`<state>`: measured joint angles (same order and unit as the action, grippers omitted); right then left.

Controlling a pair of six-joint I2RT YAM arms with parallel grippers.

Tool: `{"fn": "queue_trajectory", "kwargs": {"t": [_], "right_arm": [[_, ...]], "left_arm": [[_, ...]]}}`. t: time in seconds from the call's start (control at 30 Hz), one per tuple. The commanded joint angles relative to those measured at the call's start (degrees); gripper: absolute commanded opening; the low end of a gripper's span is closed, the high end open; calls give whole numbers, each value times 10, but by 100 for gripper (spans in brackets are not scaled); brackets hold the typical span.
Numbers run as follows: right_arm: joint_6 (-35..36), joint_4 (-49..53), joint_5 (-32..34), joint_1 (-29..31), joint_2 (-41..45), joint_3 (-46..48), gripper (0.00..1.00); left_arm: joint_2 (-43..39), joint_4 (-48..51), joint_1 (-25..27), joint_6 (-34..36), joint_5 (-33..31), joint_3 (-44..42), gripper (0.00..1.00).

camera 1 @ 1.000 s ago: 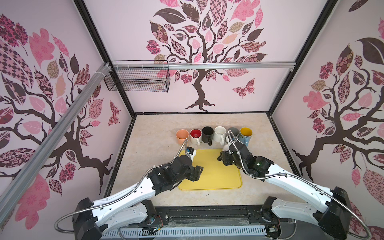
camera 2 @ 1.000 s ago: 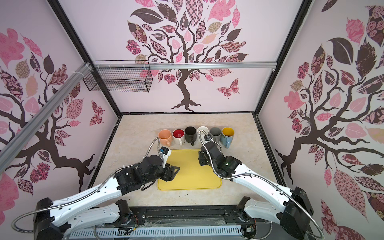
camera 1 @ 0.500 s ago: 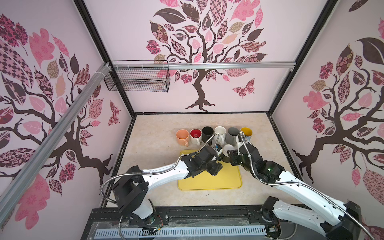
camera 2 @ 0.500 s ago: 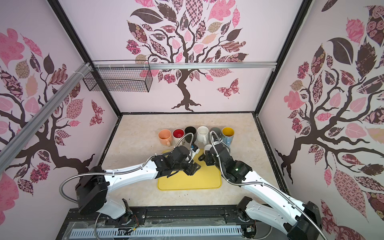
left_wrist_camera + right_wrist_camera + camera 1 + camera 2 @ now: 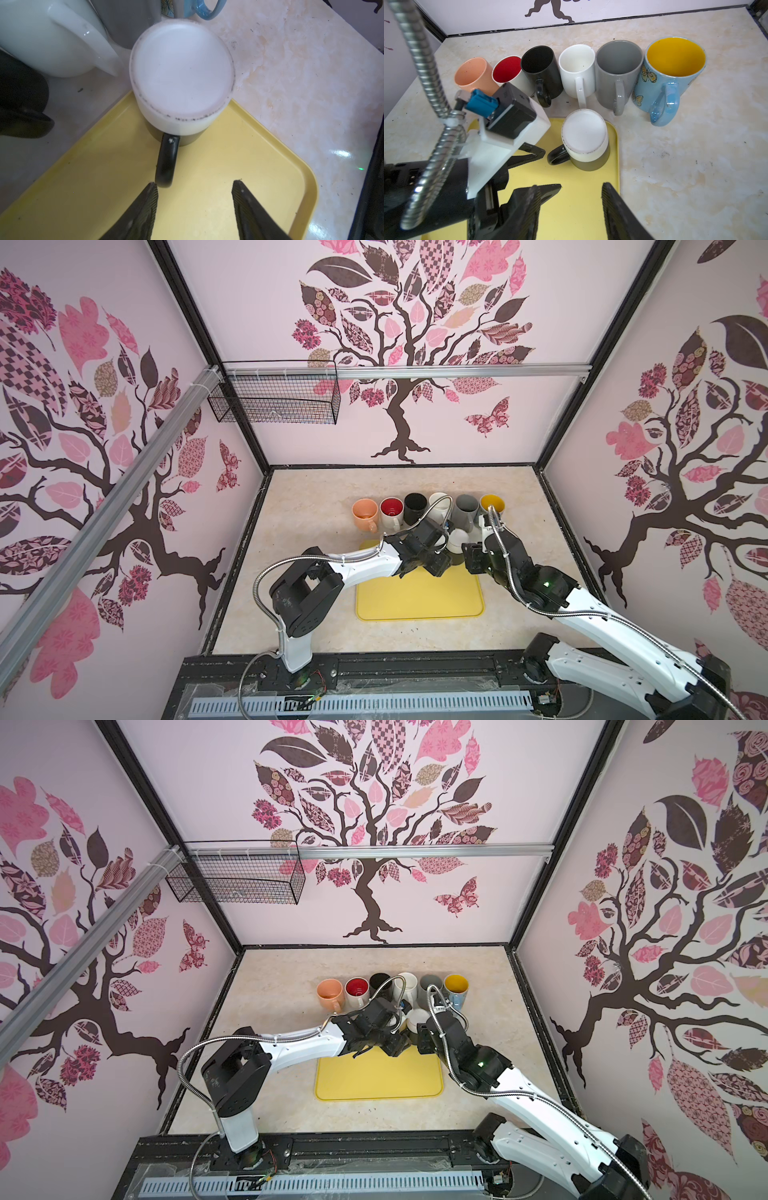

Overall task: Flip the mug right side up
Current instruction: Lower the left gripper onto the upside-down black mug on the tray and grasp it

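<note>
The mug [image 5: 583,133] stands upside down on the far right corner of the yellow tray [image 5: 581,207]. It has a white base facing up, an olive lower band and a black handle [image 5: 167,160]. Both top views show it between the two grippers, as mug [image 5: 457,540] and mug [image 5: 417,1018]. My left gripper [image 5: 195,184] is open just short of the handle, with one fingertip [image 5: 152,187] beside the handle's end. My right gripper [image 5: 571,187] hovers open over the tray on the near side of the mug, holding nothing.
Several upright mugs line the table just behind the tray: peach [image 5: 473,72], red-lined [image 5: 506,68], black [image 5: 539,62], white [image 5: 577,62], grey [image 5: 618,60] and blue with yellow inside [image 5: 675,60]. The white and grey ones stand close to the upside-down mug. A wire basket [image 5: 274,400] hangs high at the back left.
My left arm has swung from the tray's left edge across to the mug's handle, and its jaws have narrowed a little. My right gripper has drawn back slightly, uncovering the mug.
</note>
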<state>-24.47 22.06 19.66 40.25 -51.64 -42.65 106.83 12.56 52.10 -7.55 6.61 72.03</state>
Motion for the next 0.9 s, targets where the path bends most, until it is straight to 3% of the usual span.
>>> {"fn": "queue_trajectory", "kwargs": {"t": [0.0,0.4,0.87], "right_arm": [[7,8,11,-5,9,-6,51],[5,-2,0,-13,8,3,51],[7,-5,-6,-19,8,5,51]], "left_arm": [[14,-1,-4,14,5,37,60],[51,2,-17,28,-8,63,58],[88,8,-34,41,-2,96,41]]}}
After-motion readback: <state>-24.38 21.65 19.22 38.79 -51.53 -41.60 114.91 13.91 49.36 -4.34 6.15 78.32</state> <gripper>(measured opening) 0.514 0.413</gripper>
